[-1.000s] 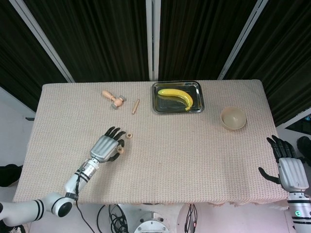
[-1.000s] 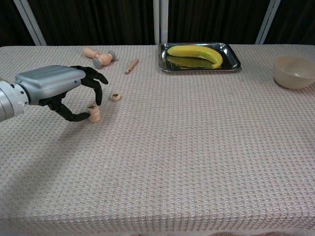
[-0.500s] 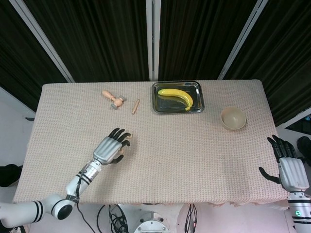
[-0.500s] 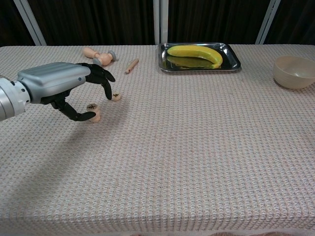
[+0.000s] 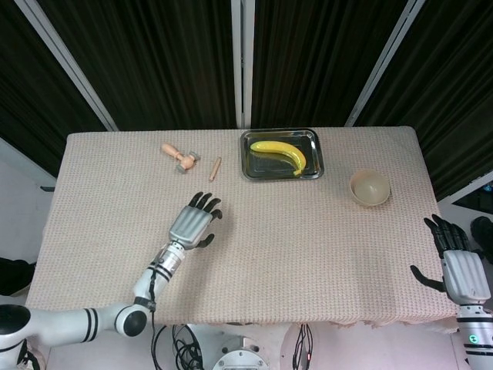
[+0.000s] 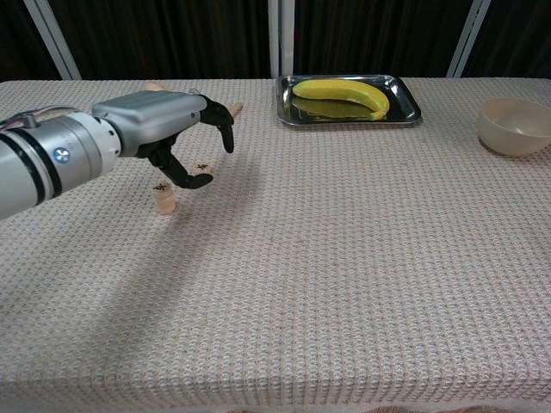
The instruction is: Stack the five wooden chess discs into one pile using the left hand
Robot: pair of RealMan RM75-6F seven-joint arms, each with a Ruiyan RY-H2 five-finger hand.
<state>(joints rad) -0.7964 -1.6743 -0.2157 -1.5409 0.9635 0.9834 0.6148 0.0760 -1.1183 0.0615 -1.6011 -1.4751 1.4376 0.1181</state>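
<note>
Chest view: left hand (image 6: 176, 129) poised over the loose disc (image 6: 203, 169), fingers curved and apart, holding nothing; thumb tip sits right at the disc's near edge, but whether it touches can't be told from this angle. The partial pile (image 6: 163, 199) stands just beside the hand, toward the robot and slightly left, on the woven tablecloth (image 6: 344, 258); it looks several discs tall, exact count not readable. In the head view the left hand (image 5: 193, 226) covers both disc and pile. Step in hand, as judged: pick up the last stray disc and cap the pile. To do it well: lower w/ fingers straddling the disc, pinch it by its rim btw. thumb and a finger so the flat faces stay level; lift straight up before any sideways travel, since the pile is close enough for a trailing finger or the palm to clip it. Bring the disc over the pile from above, centre it, set down flat, then spread the fingers outward and rise vertically. Main risks: nudging the narrow pile over, or the disc tilting in the pinch. Right hand (image 5: 461, 266) hangs at the near right table corner, fingers spread, empty, well apart from the work. Mallet-like wooden piece (image 5: 179, 156), dowel (image 5: 215, 168), tray (image 5: 251, 171) w/ banana (image 5: 282, 152) and bowl (image 5: 370, 187) lie beyond, not involved.
</note>
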